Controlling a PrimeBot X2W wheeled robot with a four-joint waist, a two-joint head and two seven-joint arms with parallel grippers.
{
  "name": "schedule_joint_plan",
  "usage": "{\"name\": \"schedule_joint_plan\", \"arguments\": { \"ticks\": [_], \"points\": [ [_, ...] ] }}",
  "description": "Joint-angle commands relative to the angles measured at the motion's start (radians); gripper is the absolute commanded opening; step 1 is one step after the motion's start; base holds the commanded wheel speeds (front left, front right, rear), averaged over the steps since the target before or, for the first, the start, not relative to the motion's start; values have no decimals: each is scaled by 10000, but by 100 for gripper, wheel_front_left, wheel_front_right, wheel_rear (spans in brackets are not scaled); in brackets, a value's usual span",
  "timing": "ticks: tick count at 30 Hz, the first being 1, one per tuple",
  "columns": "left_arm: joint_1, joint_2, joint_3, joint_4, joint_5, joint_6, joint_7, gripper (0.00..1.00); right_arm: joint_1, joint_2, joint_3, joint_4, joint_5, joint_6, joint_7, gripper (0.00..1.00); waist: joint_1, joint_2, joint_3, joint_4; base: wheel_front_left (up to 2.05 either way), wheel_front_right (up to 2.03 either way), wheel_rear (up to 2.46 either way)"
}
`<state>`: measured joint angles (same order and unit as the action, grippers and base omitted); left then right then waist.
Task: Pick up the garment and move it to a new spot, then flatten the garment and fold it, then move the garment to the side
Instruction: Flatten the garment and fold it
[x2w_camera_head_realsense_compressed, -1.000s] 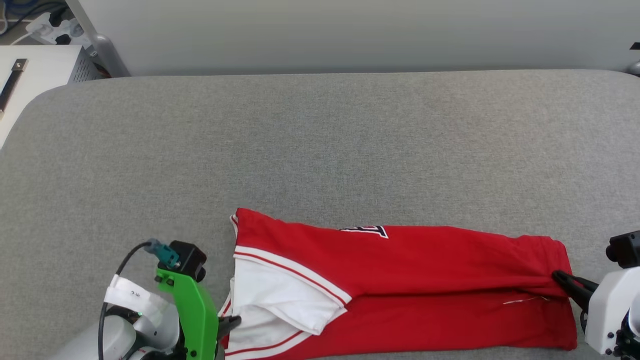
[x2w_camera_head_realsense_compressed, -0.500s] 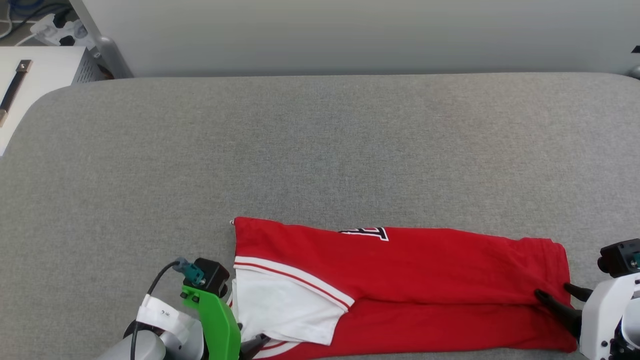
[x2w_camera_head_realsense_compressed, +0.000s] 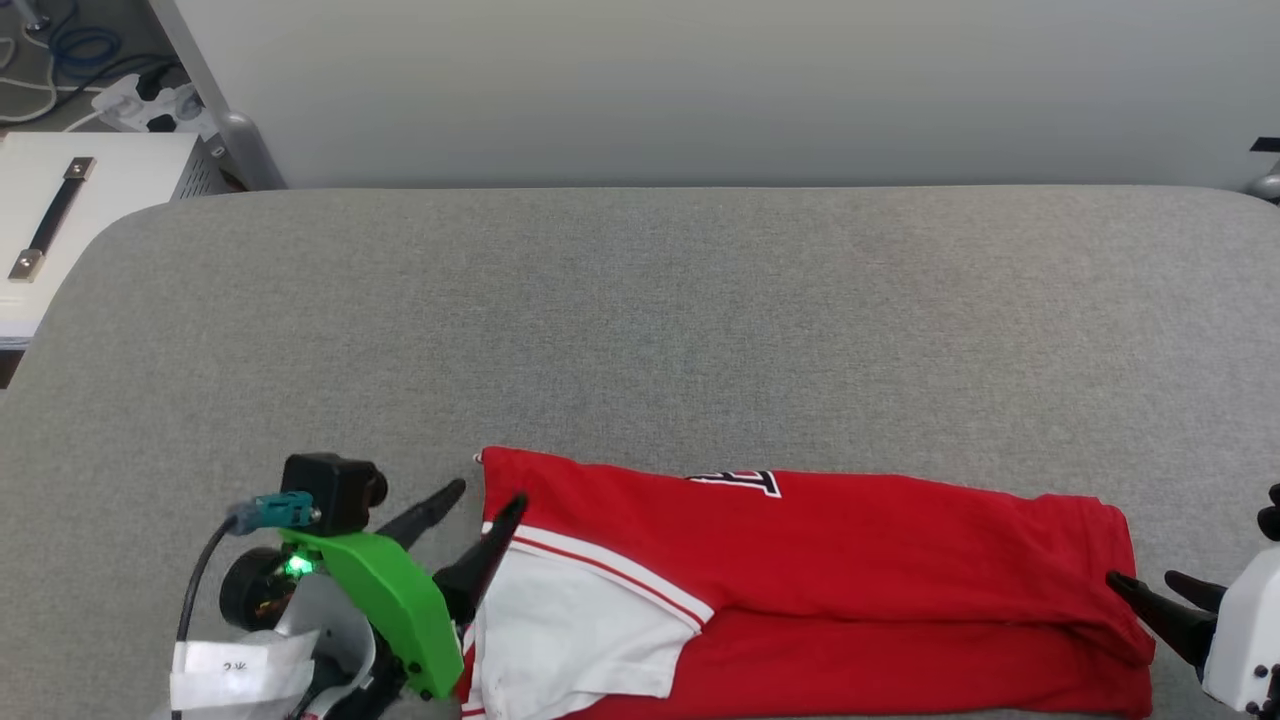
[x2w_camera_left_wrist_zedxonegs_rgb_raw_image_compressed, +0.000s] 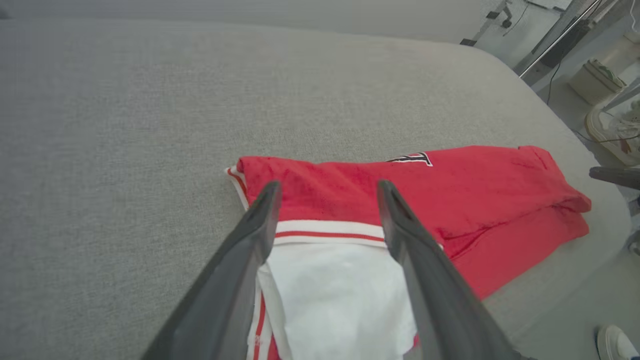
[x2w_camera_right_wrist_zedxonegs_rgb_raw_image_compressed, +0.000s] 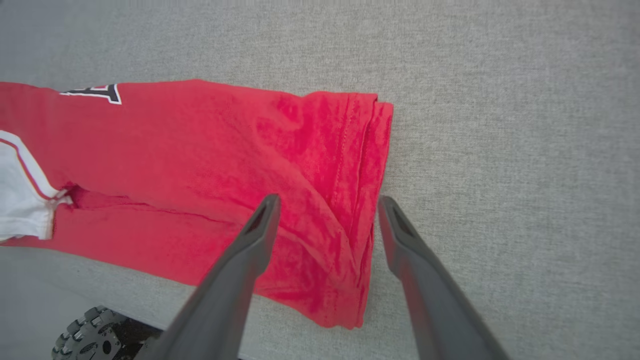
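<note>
The garment (x2w_camera_head_realsense_compressed: 850, 560) lies as a long red band on the grey counter (x2w_camera_head_realsense_compressed: 640, 320), close along its near edge, already doubled lengthwise. Its long axis runs straight across the robot from left to right. The white sleeve (x2w_camera_head_realsense_compressed: 570, 630) and striped trim sit at the left end, the hem (x2w_camera_head_realsense_compressed: 1115, 560) at the right end, and a sliver of the black print (x2w_camera_head_realsense_compressed: 745, 482) peeks over the far fold line.

Each end has its own arm. The left gripper (x2w_camera_head_realsense_compressed: 490, 492) is at the sleeve end with its jaws spread wide and holding nothing. In the left wrist view the left gripper (x2w_camera_left_wrist_zedxonegs_rgb_raw_image_compressed: 328, 185) straddles the trim, pointing across the band's width. The right gripper (x2w_camera_head_realsense_compressed: 1140, 578) is at the hem end, jaws likewise wide apart and empty. In the right wrist view the right gripper (x2w_camera_right_wrist_zedxonegs_rgb_raw_image_compressed: 328, 198) has one finger over red cloth and the other just past the hem over bare counter. Whether any fingertip touches the fabric I cannot tell.

So the relation that matters is this — the band's length lies between the two grippers, with neither arm reaching across. A crosswise fold, if that is next, would probably carry one short end along that axis toward the other. The hem end looks the plainer edge to pinch — the sleeve end is layered and could slip apart.
</note>
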<state>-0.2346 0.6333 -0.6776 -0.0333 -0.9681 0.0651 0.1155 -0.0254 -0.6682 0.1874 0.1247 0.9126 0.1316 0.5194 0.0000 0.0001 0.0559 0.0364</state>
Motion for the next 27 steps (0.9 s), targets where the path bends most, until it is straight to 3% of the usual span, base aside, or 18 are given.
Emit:
{"name": "schedule_joint_plan", "arguments": {
  "ticks": [1,7,11,13,18,24,27],
  "points": [
    [160,-142,138,38,246,0,-521,100,113,176,-217,-35,-66,-9,197,100,0,-1,31,64,0,0,0],
    [-2,-414,418,753,2085,-23,-3358,100,197,977,-1267,89,-521,-9,849,100,0,-1,151,342,0,0,0],
    [24,-848,1106,833,3542,217,-3758,100,217,1303,-1790,310,-1124,-9,989,100,0,-1,266,527,0,0,0],
    [345,-1466,1923,411,4221,237,-3765,100,227,1464,-2059,492,-1395,-9,1007,100,0,-1,358,608,0,0,0],
    [1354,-2745,3503,-106,5854,-311,-3770,100,232,1995,-2758,1062,-1766,-9,1251,100,0,-1,560,776,0,0,0],
    [1905,-3687,4590,226,6942,-1351,-3771,100,102,2585,-3185,1469,-1695,-9,1577,100,0,-1,734,870,0,0,0],
    [1979,-3981,4968,356,7219,-1643,-3772,100,5,2777,-3245,1696,-1664,-9,1681,100,0,-1,799,894,0,0,0]
  ]
}}
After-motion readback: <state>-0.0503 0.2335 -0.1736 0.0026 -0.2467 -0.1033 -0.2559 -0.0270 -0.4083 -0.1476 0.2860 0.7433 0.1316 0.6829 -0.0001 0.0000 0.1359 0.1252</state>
